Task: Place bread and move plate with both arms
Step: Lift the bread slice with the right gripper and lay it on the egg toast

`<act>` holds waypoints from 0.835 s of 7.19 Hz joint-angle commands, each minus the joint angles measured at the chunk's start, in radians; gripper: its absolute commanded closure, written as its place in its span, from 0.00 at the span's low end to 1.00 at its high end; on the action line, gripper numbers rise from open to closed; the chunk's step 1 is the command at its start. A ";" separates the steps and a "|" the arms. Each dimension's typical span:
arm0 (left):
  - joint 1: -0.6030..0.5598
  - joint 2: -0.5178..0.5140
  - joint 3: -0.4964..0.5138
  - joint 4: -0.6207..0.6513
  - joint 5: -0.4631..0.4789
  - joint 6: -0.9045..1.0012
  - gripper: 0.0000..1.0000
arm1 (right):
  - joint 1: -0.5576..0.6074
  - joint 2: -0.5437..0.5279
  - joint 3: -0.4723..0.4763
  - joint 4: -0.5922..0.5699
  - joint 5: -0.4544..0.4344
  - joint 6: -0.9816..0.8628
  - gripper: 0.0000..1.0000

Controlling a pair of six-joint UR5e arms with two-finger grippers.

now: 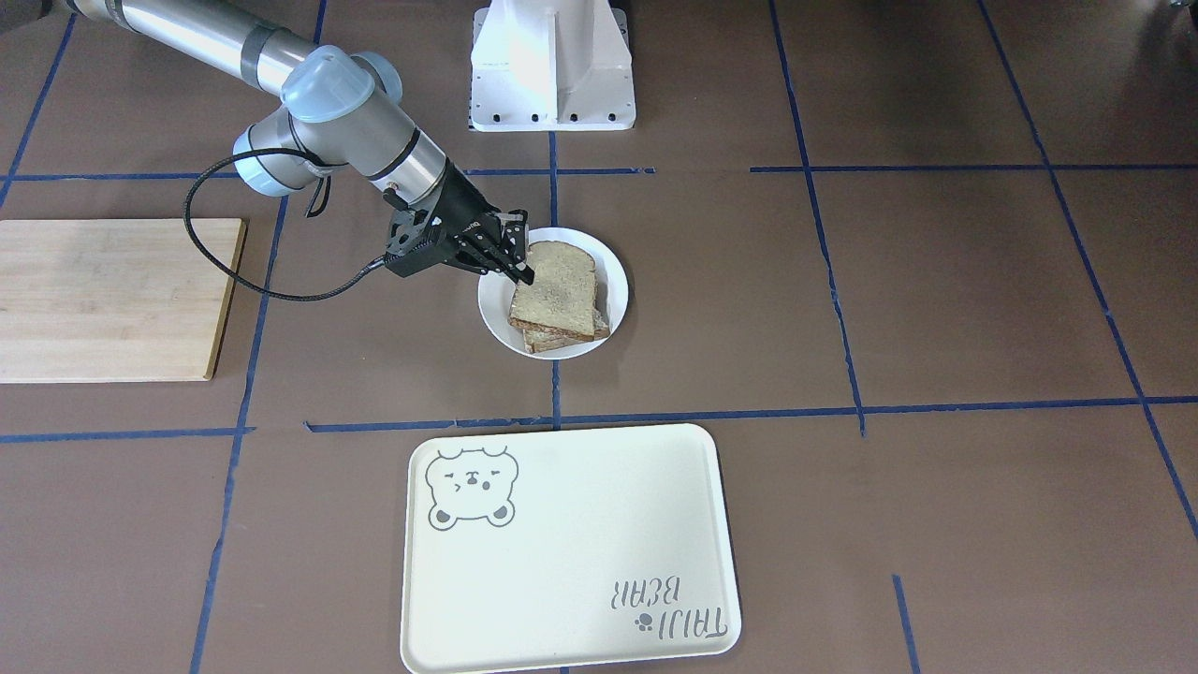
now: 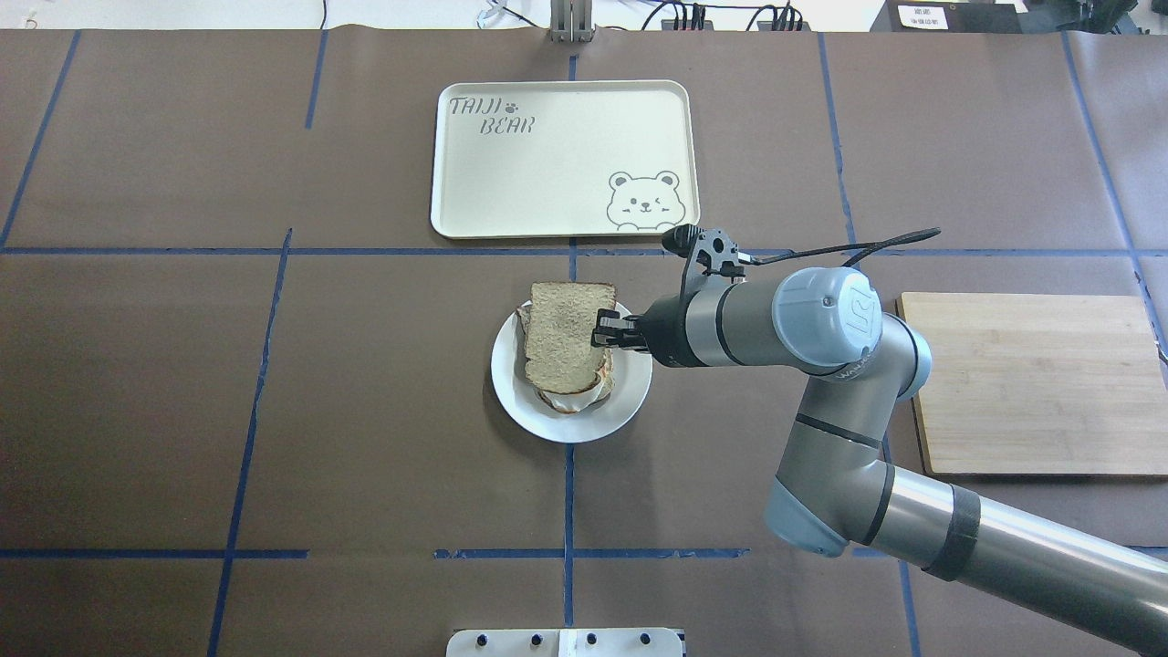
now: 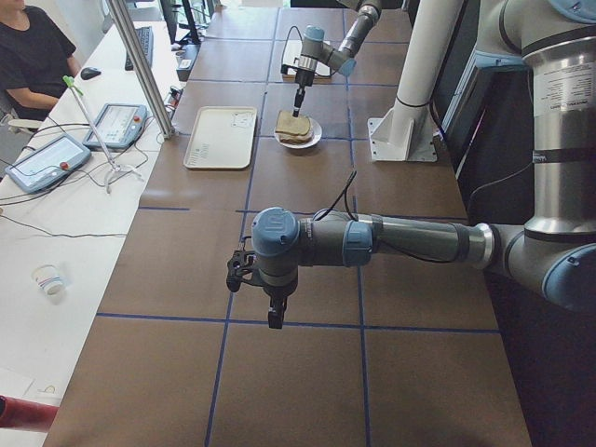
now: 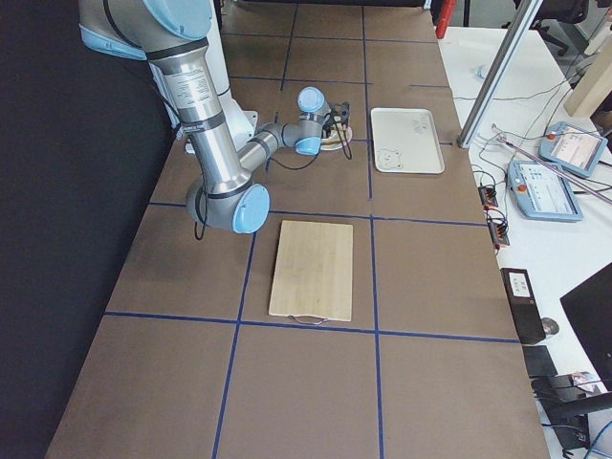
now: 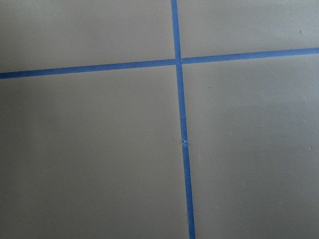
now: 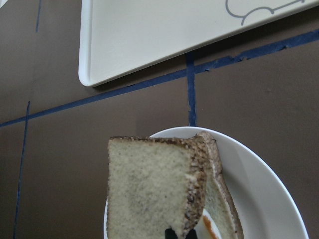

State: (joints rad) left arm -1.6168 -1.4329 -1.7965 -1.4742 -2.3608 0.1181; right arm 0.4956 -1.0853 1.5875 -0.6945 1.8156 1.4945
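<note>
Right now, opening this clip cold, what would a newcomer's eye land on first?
First, the right gripper pinching the bread by its edge, over a second slice on the plate at mid-table. Next come the bear-printed tray just beyond the plate and the wooden board on the robot's right. The left gripper hangs far off to the robot's left, holding nothing.

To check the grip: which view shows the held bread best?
The right wrist view: the bread close up, crust pinched by the right gripper. Overhead and front show its top face; side views barely; left wrist nothing.
</note>
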 commanded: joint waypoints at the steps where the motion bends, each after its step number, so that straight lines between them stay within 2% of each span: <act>1: 0.000 -0.001 0.000 0.000 0.000 0.000 0.00 | -0.011 0.001 -0.012 0.001 -0.002 -0.002 0.98; 2: 0.000 0.000 0.000 0.000 0.000 0.000 0.00 | -0.014 0.002 -0.024 0.001 -0.013 -0.004 0.96; 4: 0.000 -0.001 -0.001 0.000 0.000 0.000 0.00 | -0.022 -0.001 -0.030 0.001 -0.019 -0.004 0.85; 5: 0.000 -0.001 -0.001 0.000 0.000 0.000 0.00 | -0.020 -0.001 -0.031 0.001 -0.021 -0.002 0.54; 6: 0.000 -0.003 -0.003 0.000 0.000 0.000 0.00 | -0.014 -0.001 -0.031 0.001 -0.025 0.000 0.17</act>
State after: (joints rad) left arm -1.6168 -1.4347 -1.7982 -1.4741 -2.3608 0.1181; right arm 0.4771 -1.0858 1.5578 -0.6934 1.7946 1.4924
